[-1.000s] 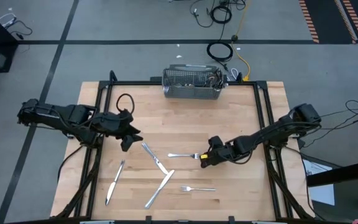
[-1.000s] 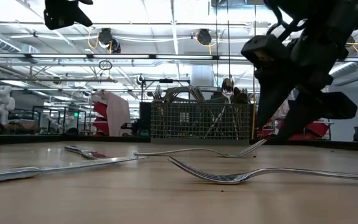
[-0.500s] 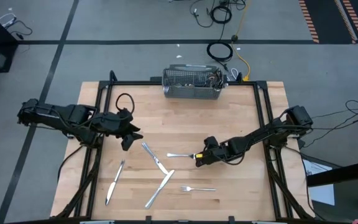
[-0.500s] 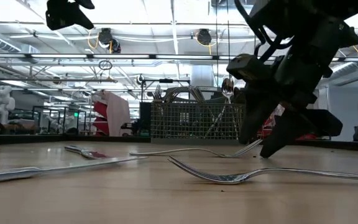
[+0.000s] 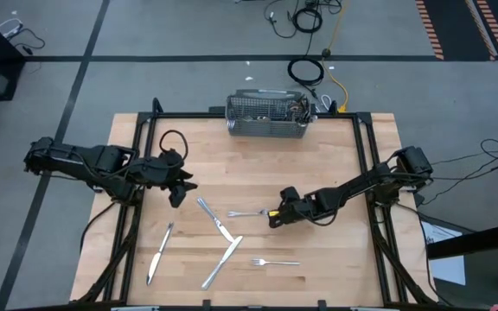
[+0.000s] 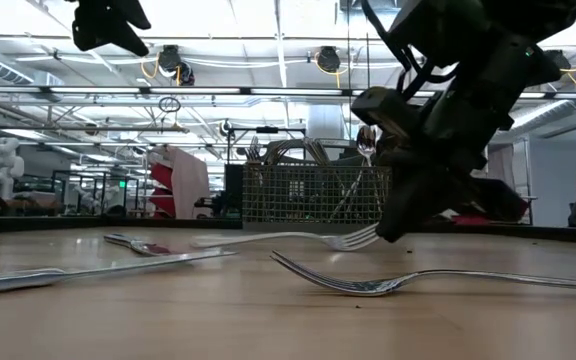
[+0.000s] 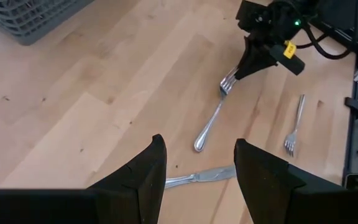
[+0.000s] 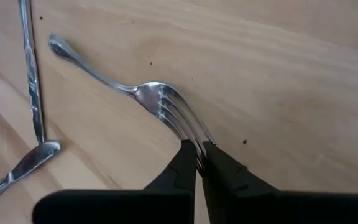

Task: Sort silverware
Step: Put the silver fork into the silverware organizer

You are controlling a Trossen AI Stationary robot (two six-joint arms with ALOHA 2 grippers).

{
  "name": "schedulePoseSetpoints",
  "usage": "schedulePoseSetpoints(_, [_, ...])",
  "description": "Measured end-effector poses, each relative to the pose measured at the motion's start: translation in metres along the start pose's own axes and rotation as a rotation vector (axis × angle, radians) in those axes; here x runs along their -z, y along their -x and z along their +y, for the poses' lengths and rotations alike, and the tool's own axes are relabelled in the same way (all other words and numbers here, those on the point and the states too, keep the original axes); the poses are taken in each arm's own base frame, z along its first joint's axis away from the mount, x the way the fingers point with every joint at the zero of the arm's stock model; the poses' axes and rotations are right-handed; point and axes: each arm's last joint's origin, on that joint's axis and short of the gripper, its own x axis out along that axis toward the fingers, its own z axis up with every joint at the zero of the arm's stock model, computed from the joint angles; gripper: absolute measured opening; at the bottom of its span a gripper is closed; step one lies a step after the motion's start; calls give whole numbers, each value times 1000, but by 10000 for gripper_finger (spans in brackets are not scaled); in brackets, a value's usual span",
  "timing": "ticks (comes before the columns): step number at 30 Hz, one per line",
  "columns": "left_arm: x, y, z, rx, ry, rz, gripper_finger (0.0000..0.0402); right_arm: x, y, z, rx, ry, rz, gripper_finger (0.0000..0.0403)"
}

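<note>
High view: we see the wooden table [image 5: 318,155] filling the middle, with the grey wire-mesh basket [image 5: 266,117] at twelve o'clock on its far edge, holding several upright pieces of cutlery.

Next in size are the two arms. We find the left gripper [image 5: 176,187] at about nine o'clock, hovering above the boards; in the left wrist view its fingers [image 7: 145,171] stand apart with nothing between them. We find the right gripper [image 5: 276,215] close to the table's centre, reaching in from three o'clock. In the right wrist view its fingers [image 8: 180,167] are pressed together on the tine tips of a fork [image 8: 135,90], and in the low view that fork [image 6: 288,238] has its tine end lifted at the gripper while the handle reaches down to the wood.

The rest of the silverware lies loose toward six o'clock. We see a long knife [image 5: 222,261] lying on a slant, its upper end touching a second knife [image 5: 213,217] that runs up toward ten o'clock. A third knife [image 5: 160,253] lies well apart at about seven o'clock. A smaller fork [image 5: 274,261] lies just beside the long knife, toward five o'clock, clear of both grippers.
</note>
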Motion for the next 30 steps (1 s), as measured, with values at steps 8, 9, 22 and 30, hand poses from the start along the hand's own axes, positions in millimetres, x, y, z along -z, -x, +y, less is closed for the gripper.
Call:
schedulePoseSetpoints(8, [1, 0, 1, -25, -7, -3, 190, -3, 0, 1, -5, 10, -23, 2])
schedulePoseSetpoints(9, [1, 0, 1, -26, -17, -4, 190, -3, 1, 2, -4, 17, -25, 1])
schedulePoseSetpoints(22, [12, -20, 4, -19, -16, -9, 190, -48, 53, 70, 185, 350, -52, 1])
schedulePoseSetpoints(30, [13, -23, 5, -16, -14, -23, 190, -80, 92, 97, 234, 481, -79, 1])
